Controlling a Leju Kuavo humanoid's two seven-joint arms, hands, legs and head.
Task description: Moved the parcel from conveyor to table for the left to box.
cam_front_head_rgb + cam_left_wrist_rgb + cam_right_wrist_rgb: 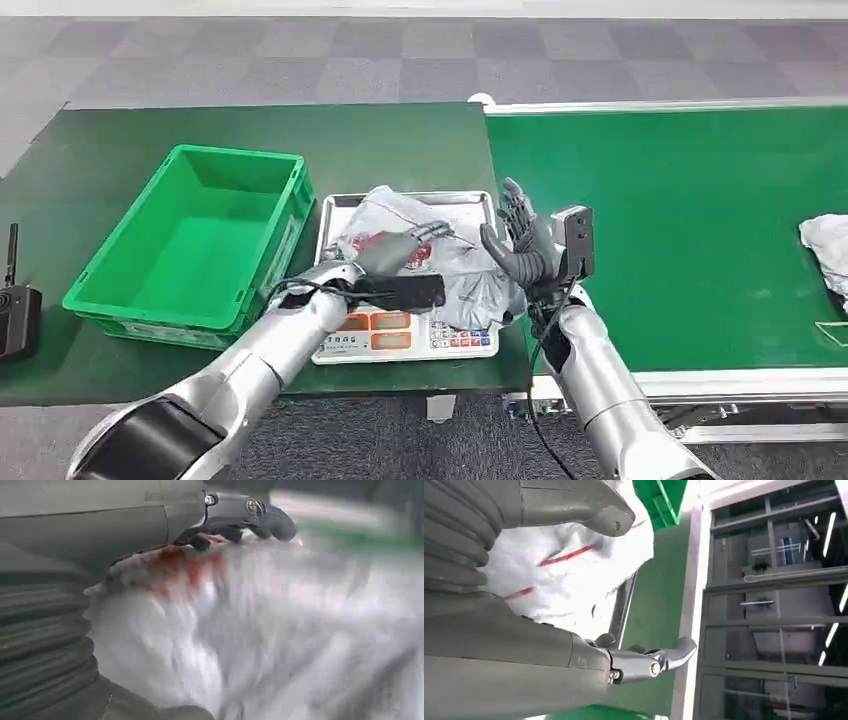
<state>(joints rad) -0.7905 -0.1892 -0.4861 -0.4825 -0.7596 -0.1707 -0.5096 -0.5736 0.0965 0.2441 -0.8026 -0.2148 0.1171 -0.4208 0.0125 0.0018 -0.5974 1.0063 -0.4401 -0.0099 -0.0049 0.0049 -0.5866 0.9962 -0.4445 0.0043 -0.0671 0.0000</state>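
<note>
Grey checkered floor tiles, green-topped table, ceiling strip lights

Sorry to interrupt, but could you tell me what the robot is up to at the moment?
It is handling a grey plastic parcel that lies on the tray of a weighing scale on the green table. The left hand rests on top of the parcel, while the right hand stands open just beside it, fingers spread. The green crate next to the scale holds nothing yet. Another parcel waits on the conveyor.
</note>
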